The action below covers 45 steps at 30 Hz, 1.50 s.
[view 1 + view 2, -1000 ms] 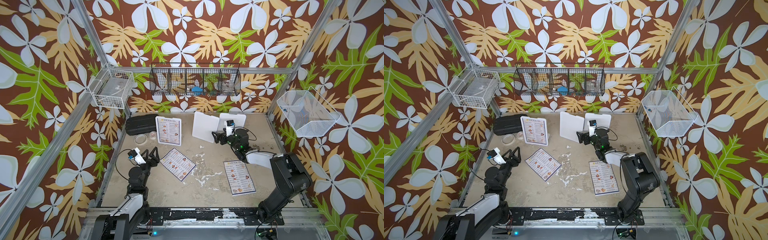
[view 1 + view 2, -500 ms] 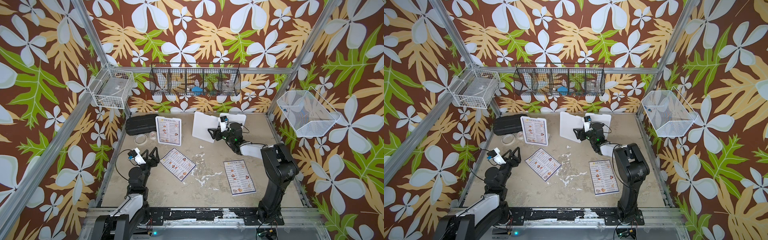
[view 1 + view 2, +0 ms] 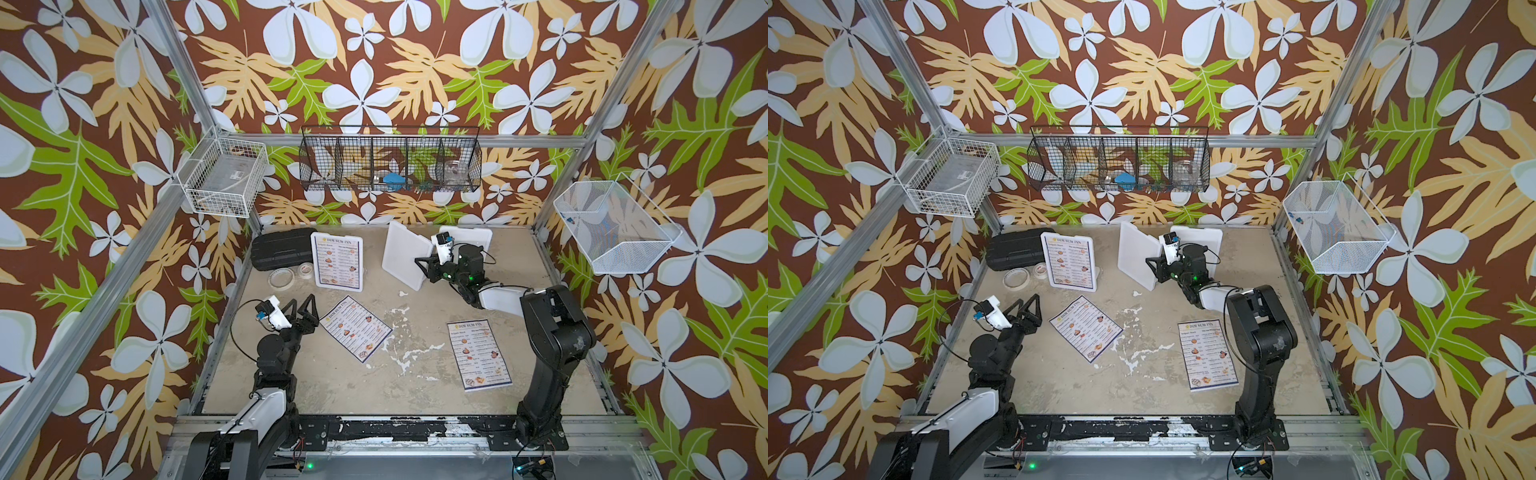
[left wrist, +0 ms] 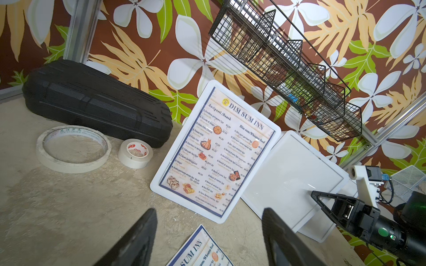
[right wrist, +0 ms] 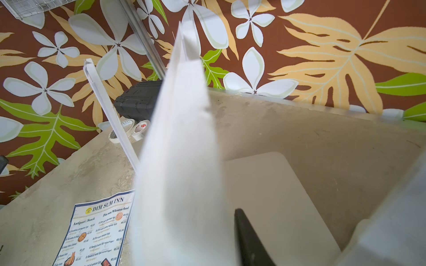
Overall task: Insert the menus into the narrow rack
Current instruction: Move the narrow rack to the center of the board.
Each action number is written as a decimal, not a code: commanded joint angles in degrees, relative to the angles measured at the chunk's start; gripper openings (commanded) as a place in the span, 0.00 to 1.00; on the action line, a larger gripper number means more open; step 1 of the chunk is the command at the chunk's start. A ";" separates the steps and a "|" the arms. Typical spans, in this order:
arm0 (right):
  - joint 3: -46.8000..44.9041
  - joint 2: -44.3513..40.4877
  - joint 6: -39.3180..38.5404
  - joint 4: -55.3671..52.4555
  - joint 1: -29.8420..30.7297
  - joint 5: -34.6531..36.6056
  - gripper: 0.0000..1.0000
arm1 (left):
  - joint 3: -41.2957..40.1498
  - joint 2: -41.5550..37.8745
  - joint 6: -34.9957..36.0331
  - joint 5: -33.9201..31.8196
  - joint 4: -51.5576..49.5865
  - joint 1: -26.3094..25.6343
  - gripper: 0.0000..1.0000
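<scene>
One menu (image 3: pixel 336 259) stands upright inside a white rounded-corner holder at the back left. Two more menus lie flat on the table, one left of centre (image 3: pixel 355 328) and one to the right (image 3: pixel 478 355). An empty white holder, the narrow rack (image 3: pixel 403 255), stands tilted at the back centre. My right gripper (image 3: pixel 424 268) is at its right edge. In the right wrist view the rack (image 5: pixel 182 161) fills the gap, one dark finger (image 5: pixel 249 239) lies against its face and the other finger is hidden. My left gripper (image 3: pixel 300 300) hangs open and holds nothing, just left of the flat menu (image 4: pixel 196 251).
A second plain white panel (image 3: pixel 469 239) leans behind the right wrist. A black case (image 3: pixel 282 249) and two tape rolls (image 3: pixel 280 277) sit at the back left. A black wire basket (image 3: pixel 390 166) hangs on the back wall, with white baskets left (image 3: pixel 224 174) and right (image 3: pixel 611 224).
My right arm has reached back and left to the empty white rack, and its jaws have closed in on the rack's edge. The left arm and the menus have not moved.
</scene>
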 commanded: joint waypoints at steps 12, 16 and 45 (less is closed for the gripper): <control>-7.79 -6.75 -2.20 4.67 1.38 -8.64 0.19 | -0.34 -0.38 1.01 -0.15 2.06 0.03 0.74; -10.48 -8.90 -2.86 5.28 1.98 -10.31 0.18 | -0.37 -0.39 1.04 -0.12 2.03 0.05 0.74; -28.85 -20.10 -0.60 15.60 3.97 -11.17 0.32 | -0.79 -1.13 1.10 0.02 2.30 0.03 0.74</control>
